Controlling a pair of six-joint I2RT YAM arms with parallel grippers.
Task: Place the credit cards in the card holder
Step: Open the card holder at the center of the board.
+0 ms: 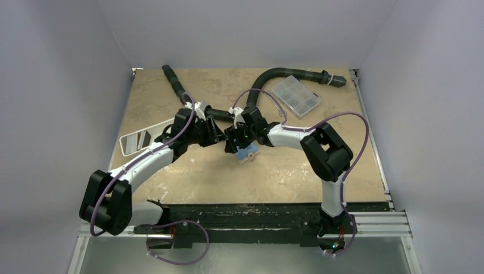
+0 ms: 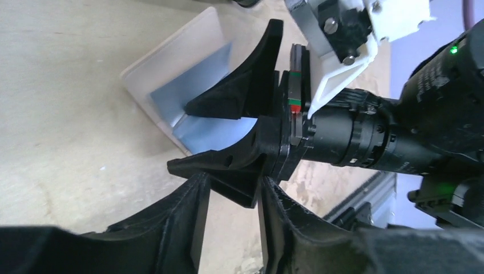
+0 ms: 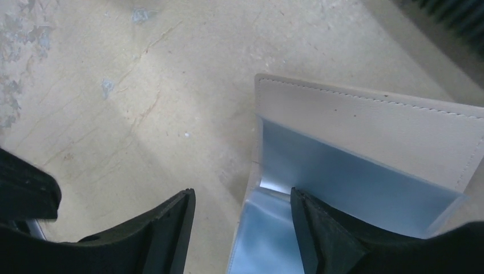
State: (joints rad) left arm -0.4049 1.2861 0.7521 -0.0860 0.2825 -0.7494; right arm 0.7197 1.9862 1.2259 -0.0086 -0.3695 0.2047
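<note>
The card holder point(image 1: 249, 153) lies open mid-table, tan outside and pale blue inside. In the right wrist view its tan flap point(image 3: 371, 128) stands up behind the blue lining. My right gripper point(image 1: 240, 146) is open over it point(image 3: 241, 194). One finger point(image 3: 319, 234) rests on the blue lining and the other is over bare table. My left gripper point(image 1: 222, 137) is open and empty point(image 2: 232, 182), right beside the right gripper's fingers point(image 2: 240, 97), with the card holder point(image 2: 171, 68) beyond them. A dark credit card point(image 1: 147, 138) lies in the white tray at the left.
The white oblong tray point(image 1: 130, 142) sits near the table's left edge. A clear compartment box point(image 1: 295, 96) lies at the back right. A black corrugated hose point(image 1: 274, 77) curves along the back of the table behind both grippers.
</note>
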